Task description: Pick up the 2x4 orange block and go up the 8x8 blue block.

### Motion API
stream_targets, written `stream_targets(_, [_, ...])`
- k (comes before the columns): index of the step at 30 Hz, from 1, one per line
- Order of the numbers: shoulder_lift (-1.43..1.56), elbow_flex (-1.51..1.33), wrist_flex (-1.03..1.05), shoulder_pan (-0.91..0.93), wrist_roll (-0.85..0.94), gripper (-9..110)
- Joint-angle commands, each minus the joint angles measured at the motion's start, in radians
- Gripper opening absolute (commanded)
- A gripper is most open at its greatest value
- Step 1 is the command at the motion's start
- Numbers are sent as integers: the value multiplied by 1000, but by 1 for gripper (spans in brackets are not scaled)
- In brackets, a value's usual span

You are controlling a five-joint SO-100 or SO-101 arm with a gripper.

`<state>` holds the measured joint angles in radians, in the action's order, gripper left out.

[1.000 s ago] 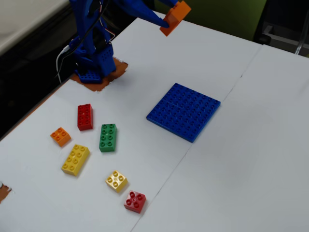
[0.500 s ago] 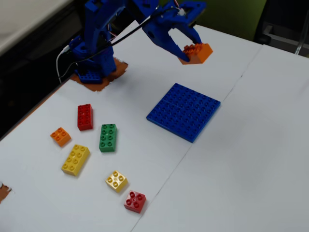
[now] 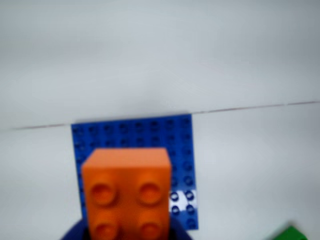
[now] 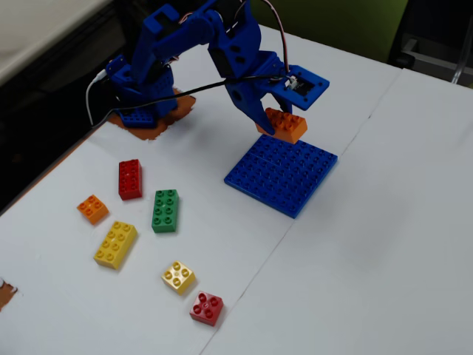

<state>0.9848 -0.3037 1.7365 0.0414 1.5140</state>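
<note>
The end effector (image 4: 275, 122) is clamped on the orange block (image 4: 284, 124), holding it in the air well above the blue plate (image 4: 281, 171). The block sits roughly level, studs up, with the blue arm (image 4: 196, 41) reaching down to it from its base (image 4: 140, 92) at the far left corner of the white surface (image 4: 369, 244). In the wrist view the orange block (image 3: 126, 192) fills the lower middle of the frame, four of its studs showing, with the blue plate (image 3: 135, 135) spread out beneath and beyond it and a seam in the surface running across behind the plate. On the left part of the surface in the fixed view, well apart from the plate, lie loose bricks: a red oblong brick (image 4: 129, 178), a small orange brick (image 4: 92, 208), a green brick (image 4: 165, 210), a yellow oblong brick (image 4: 115, 244), a small yellow brick (image 4: 178, 277) and a small red brick (image 4: 206, 308). A corner of green (image 3: 290, 234) shows at the lower right edge of the wrist view.
</note>
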Motion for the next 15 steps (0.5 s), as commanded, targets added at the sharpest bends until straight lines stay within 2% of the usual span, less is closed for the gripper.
stream_targets(1, [-9,21,11,15,8,0])
stream_targets(15, [-29,-61,17,23,-14,0])
